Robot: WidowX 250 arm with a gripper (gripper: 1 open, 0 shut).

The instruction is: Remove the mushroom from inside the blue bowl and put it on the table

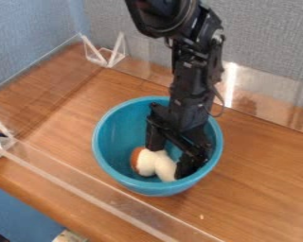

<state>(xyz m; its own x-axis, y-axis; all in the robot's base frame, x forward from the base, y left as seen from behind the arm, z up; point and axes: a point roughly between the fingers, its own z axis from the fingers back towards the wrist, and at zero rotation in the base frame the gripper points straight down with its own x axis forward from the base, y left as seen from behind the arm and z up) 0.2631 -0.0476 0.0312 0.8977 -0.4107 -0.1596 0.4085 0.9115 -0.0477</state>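
Note:
The blue bowl [111, 140] stands on the brown wood-grain table [65, 90], near its front. Inside it lies the mushroom [151, 164] on its side, cream stem toward the front and a bit of orange cap at its left. My gripper [174, 158] points straight down into the bowl, open, its black fingers [154, 142] straddling the mushroom from behind and to the right. The fingertips are low in the bowl; I cannot tell whether they touch the mushroom. Part of the mushroom is hidden behind the fingers.
Clear acrylic panels [79, 184] edge the table at the front, left and back. A small clear stand [110, 49] sits at the back left. A grey wall rises behind the table. The arm [192, 57] leans over the bowl's back right.

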